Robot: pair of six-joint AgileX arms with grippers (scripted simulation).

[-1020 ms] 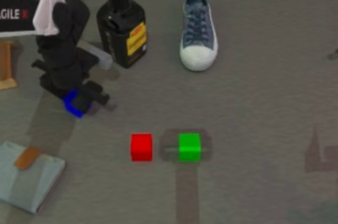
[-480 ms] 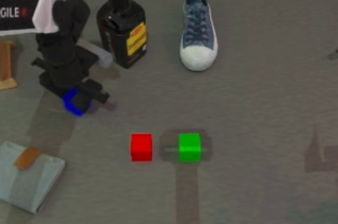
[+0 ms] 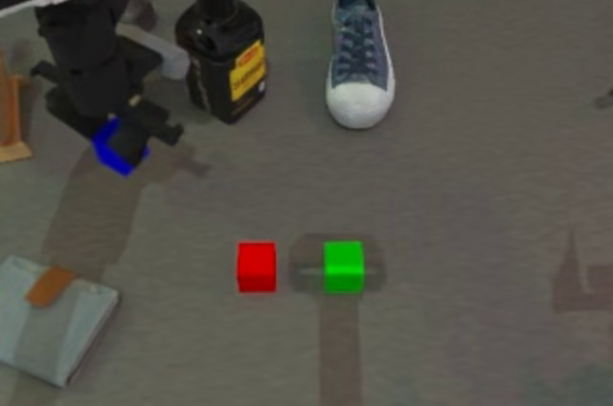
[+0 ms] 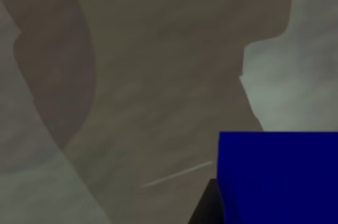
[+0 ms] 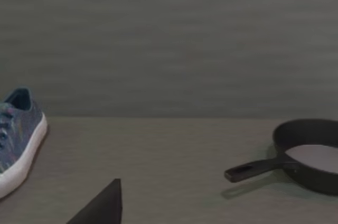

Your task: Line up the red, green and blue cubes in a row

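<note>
The red cube (image 3: 257,266) and the green cube (image 3: 344,266) rest side by side on the table, a small gap between them, red on the left. Far to the back left, my left gripper (image 3: 122,143) is shut on the blue cube (image 3: 117,149) and holds it a little off the table, its shadow below it. The left wrist view is filled at one corner by the blue cube (image 4: 280,176), with a dark finger (image 4: 210,207) against its side. My right gripper (image 5: 105,208) is out of the top view and shows only as a dark wedge in the right wrist view.
A dark sauce bottle (image 3: 222,52) stands just right of my left arm. A blue sneaker (image 3: 359,52) lies at the back centre. A grey pad with an orange tab (image 3: 53,320) sits at the front left. A black pan (image 5: 311,155) shows in the right wrist view.
My left gripper has moved back and to the left with the blue cube in it. The red and green cubes have not moved.
</note>
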